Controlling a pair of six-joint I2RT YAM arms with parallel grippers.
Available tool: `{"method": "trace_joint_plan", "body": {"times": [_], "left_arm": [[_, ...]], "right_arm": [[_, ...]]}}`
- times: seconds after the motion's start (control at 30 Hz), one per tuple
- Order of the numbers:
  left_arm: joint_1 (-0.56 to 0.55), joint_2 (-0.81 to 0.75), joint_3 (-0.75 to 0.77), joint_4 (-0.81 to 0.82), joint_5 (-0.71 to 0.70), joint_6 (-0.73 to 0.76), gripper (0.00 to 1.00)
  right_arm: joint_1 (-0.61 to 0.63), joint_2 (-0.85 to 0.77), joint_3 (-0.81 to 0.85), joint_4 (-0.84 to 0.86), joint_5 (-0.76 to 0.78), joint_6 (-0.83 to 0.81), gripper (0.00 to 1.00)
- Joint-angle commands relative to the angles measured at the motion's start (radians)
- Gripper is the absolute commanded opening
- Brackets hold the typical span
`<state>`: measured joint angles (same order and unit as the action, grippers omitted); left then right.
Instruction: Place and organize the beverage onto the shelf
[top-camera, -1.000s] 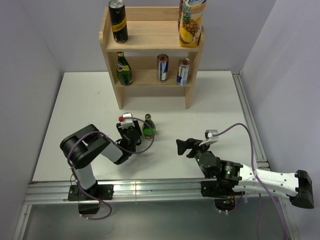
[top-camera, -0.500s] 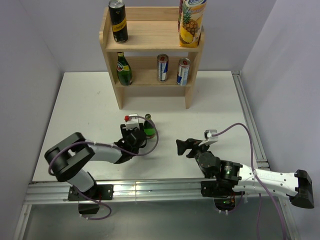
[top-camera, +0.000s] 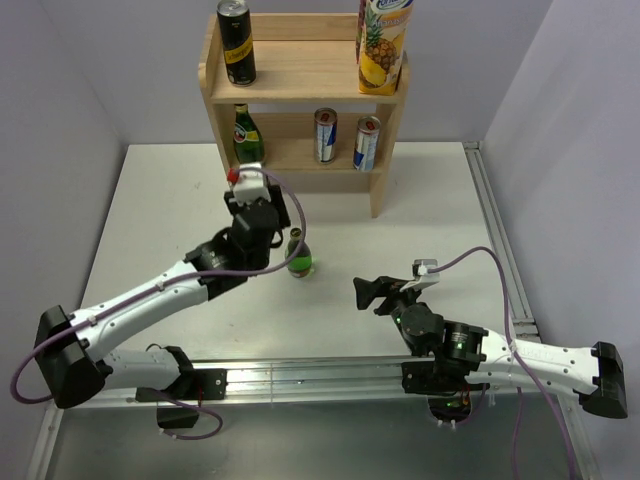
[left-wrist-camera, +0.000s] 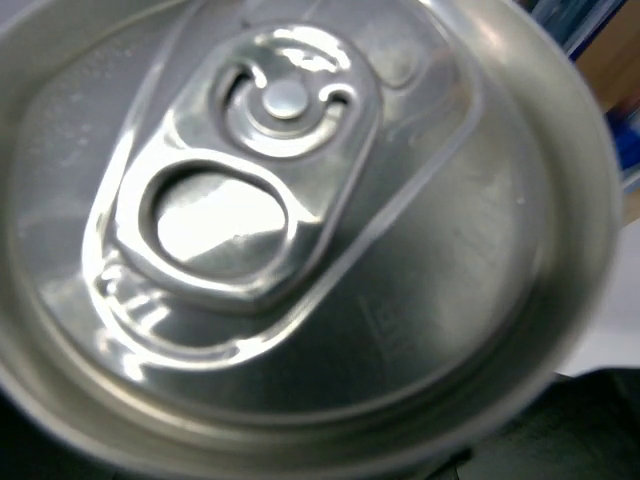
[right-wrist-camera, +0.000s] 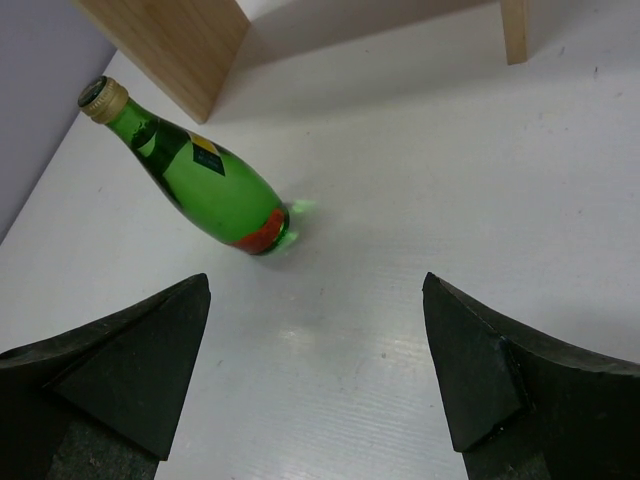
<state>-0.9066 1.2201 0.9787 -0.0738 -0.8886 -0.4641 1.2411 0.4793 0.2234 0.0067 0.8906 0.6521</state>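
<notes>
The wooden shelf (top-camera: 300, 85) stands at the back of the table. Its top tier holds a black can (top-camera: 236, 42) and a pineapple juice carton (top-camera: 383, 45). Its lower tier holds a green bottle (top-camera: 248, 137) and two blue-silver cans (top-camera: 325, 135). My left gripper (top-camera: 258, 205) hovers in front of the shelf's left side, shut on a silver can whose lid (left-wrist-camera: 290, 220) fills the left wrist view; the fingers are hidden. A second green bottle (top-camera: 297, 255) stands on the table just right of the left arm. My right gripper (top-camera: 365, 292) is open and empty, pointing at that bottle (right-wrist-camera: 200, 180).
The shelf's side panel (right-wrist-camera: 180, 40) and a front leg (right-wrist-camera: 515, 30) show at the top of the right wrist view. A metal rail (top-camera: 495, 240) runs along the table's right edge. Grey walls close in the left, back and right.
My left arm has stretched out and risen, carrying its gripper from beside the green table bottle up towards the shelf's left front. The right arm and the bottle have not moved.
</notes>
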Motion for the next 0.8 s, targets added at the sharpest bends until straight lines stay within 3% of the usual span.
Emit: {"method": "trace_joint_plan", "body": {"times": [0.0, 0.3, 0.6, 0.77], "left_arm": [[-0.003, 0.008, 0.24, -0.037, -0.009, 0.146, 0.0], [0.063, 0.254, 0.823, -0.139, 0.056, 0.323, 0.0], [0.126, 0.472, 1.176, -0.118, 0.071, 0.494, 0.0], [0.137, 0.567, 1.291, -0.061, 0.071, 0.559, 0.0]], "right_arm": [[0.006, 0.008, 0.024, 0.021, 0.028, -0.003, 0.94], [0.008, -0.016, 0.013, 0.009, 0.054, 0.001, 0.93], [0.008, -0.105, -0.013, -0.019, 0.073, 0.009, 0.93], [0.006, -0.093, -0.012, -0.013, 0.071, 0.006, 0.93]]}}
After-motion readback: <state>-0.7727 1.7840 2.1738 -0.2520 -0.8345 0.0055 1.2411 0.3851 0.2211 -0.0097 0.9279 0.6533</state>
